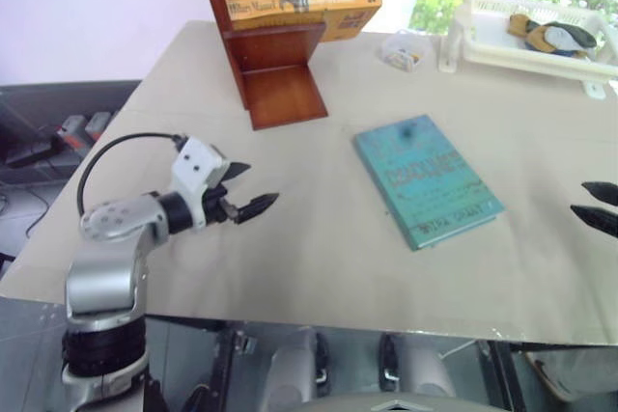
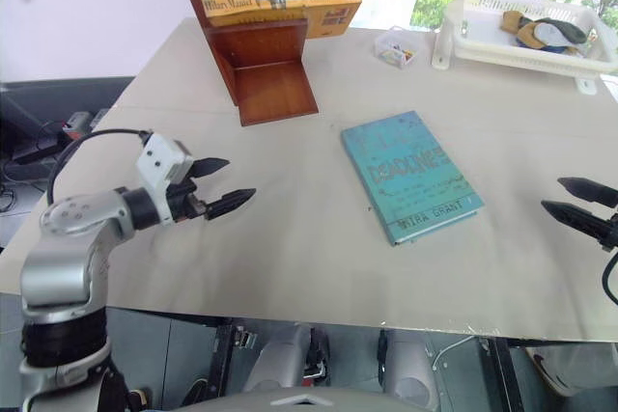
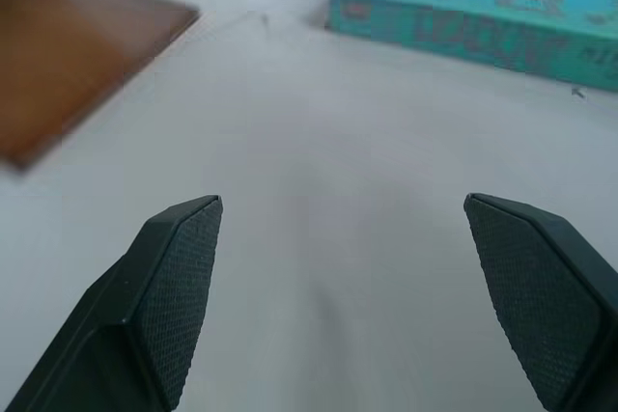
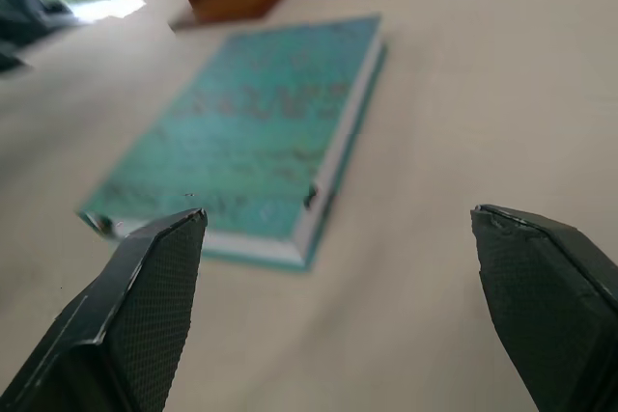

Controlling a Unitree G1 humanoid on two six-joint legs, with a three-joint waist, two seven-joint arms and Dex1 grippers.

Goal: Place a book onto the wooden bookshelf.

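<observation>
Orange-yellow book (image 2: 290,7) lying on a tier of the wooden bookshelf (image 2: 256,45), teal book (image 2: 410,176) flat on the bench (image 2: 309,258), left claw (image 2: 224,185) and right claw (image 2: 579,202) both spread, empty

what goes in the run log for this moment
book: lying on bookshelf tier | left gripper: open, empty | right gripper: open, empty

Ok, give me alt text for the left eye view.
An orange-yellow book lies on a tier of the wooden bookshelf. A teal book lies flat on the table, between the open left tool and right tool.
</observation>
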